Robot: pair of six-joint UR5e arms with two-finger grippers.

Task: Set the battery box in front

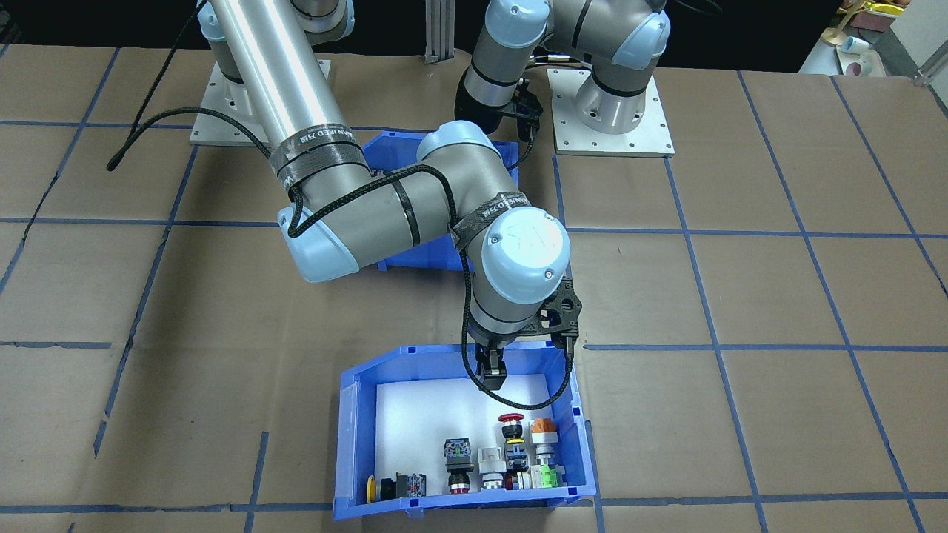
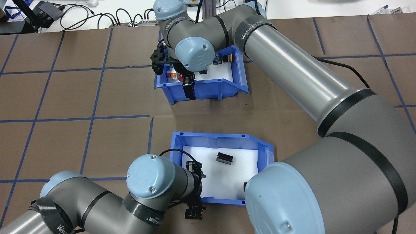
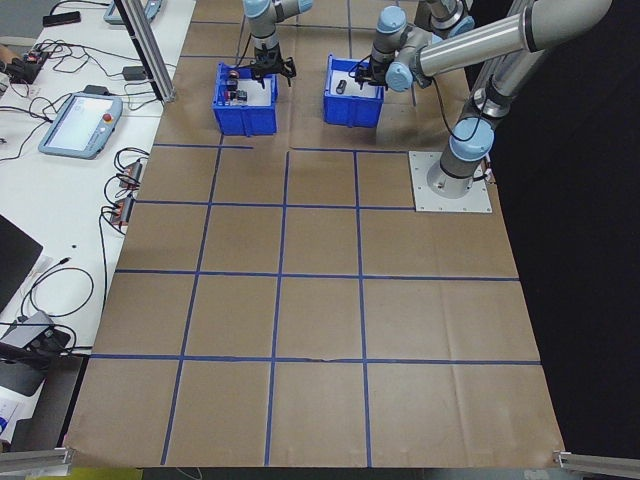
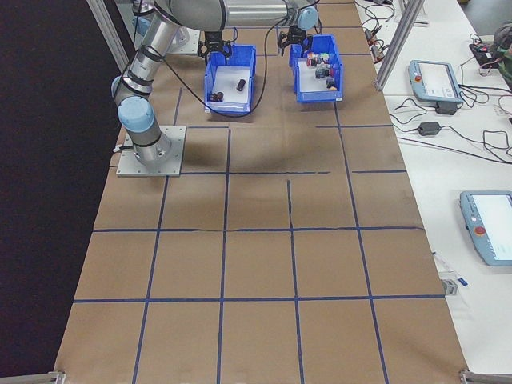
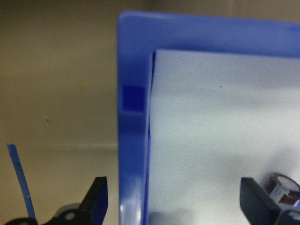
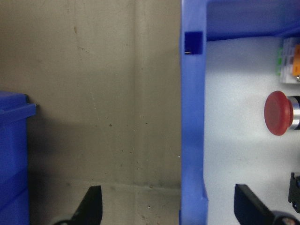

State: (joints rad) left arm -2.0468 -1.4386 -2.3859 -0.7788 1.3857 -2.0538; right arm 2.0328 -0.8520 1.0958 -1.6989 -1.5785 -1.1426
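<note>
On the brown papered table (image 2: 97, 97), battery box (image 2: 224, 140) nearest the robot, left gripper (image 5: 171, 199) spread astride its wall, switch bin (image 1: 355, 444) farther out, right gripper (image 6: 166, 206) spread astride that bin's wall.

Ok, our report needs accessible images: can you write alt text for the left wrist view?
The left gripper is open, straddling the blue side wall of the battery box, one finger outside over the brown table, one inside over the white foam liner. A dark cylinder lies at the lower right.
</note>
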